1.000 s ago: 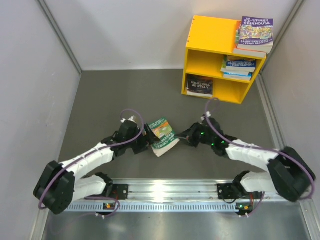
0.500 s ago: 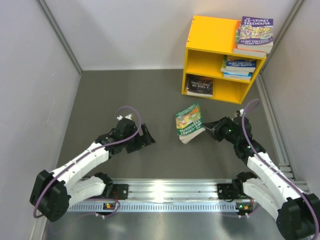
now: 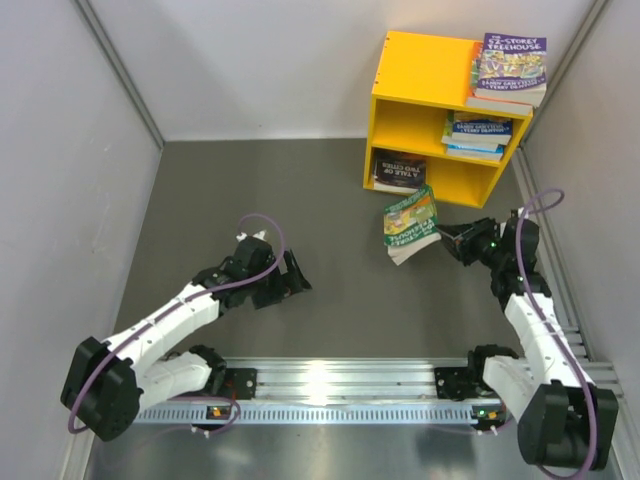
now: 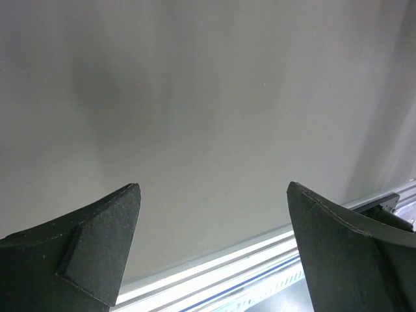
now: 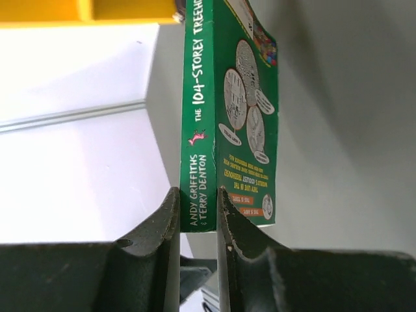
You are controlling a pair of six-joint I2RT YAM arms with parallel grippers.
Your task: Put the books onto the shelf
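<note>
Starting at the near edge of the tabletop (image 3: pixel 330 300), we find the metal rail (image 3: pixel 330 380) that carries both arm bases. From its left end the left arm (image 3: pixel 180 315) reaches out over the near left part of the tabletop. The left jaws stand as wide apart as can be with nothing between them; in the left wrist view only bare grey surface shows between the two dark tips.

Along the right edge the right arm (image 3: pixel 530 310) stretches toward the far right corner. The right jaws are pressed tight on the green book (image 3: pixel 411 224), pinching one short end close to the spine. In the right wrist view we look along that spine, which reads "The 104-Storey Treehouse", and the book stands on edge between the jaws. We cannot tell whether it touches the tabletop.

The held book sits just in front of the yellow shelf (image 3: pixel 420 70), before its lower compartment; whether the two touch we cannot tell. The shelf stands in the far right corner with its open front toward the arms. A dark-covered book (image 3: pixel 399 170) lies in the left of the lower compartment. A small stack of books (image 3: pixel 477 133) lies in the upper one. On the shelf's top, toward its right end, rests another stack with a purple book (image 3: pixel 512 62) uppermost.
</note>
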